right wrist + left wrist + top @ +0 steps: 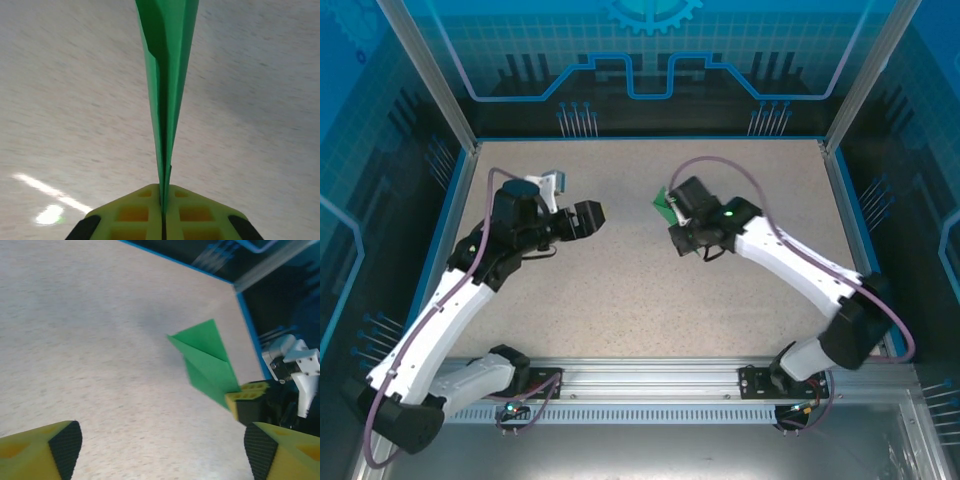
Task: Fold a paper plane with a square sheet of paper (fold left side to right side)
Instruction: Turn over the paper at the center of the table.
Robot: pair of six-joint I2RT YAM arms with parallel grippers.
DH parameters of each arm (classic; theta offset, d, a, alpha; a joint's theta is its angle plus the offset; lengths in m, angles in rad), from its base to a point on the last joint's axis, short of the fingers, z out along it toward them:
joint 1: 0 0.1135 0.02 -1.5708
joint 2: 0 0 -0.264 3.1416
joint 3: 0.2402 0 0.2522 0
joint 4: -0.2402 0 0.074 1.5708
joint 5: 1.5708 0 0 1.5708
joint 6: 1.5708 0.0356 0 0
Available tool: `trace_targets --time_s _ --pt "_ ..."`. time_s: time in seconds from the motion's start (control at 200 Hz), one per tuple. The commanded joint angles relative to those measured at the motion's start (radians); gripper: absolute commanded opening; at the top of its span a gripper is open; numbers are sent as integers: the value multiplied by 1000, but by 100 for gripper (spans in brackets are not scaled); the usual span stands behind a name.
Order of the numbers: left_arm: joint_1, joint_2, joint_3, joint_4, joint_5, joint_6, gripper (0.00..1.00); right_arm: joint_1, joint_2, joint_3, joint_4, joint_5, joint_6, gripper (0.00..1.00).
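Speckled table (620, 300) between blue walls (390, 150): grips folded green paper (167, 75) edge-up at far centre in right gripper (163, 200), clamped on one end; hangs left gripper (162, 447) splayed and empty near its left. Seems a late fold; calls next for laying it flat to crease.

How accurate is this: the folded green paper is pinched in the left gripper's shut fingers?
Not quite: it is the right gripper that is shut on the folded green paper, as the right wrist view shows. The left gripper stands open, apart from the paper.
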Motion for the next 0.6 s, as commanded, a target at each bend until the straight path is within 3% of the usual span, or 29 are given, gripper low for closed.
trace_targets --time_s 0.0,0.16,0.285,0.435,0.595 --pt "5 -85 -45 -67 -187 -14 96 80 114 84 -224 358 -71 8" --pt "7 -164 -75 -85 -240 -9 99 147 308 180 -350 489 -64 9" --pt "8 -165 -78 -105 -240 -6 99 180 431 213 -404 517 -51 11" --pt "9 -157 -85 -106 -228 -13 99 217 560 239 -455 474 -34 13" --pt "9 -145 -92 -107 -212 -18 99 260 599 229 -430 339 -61 19"
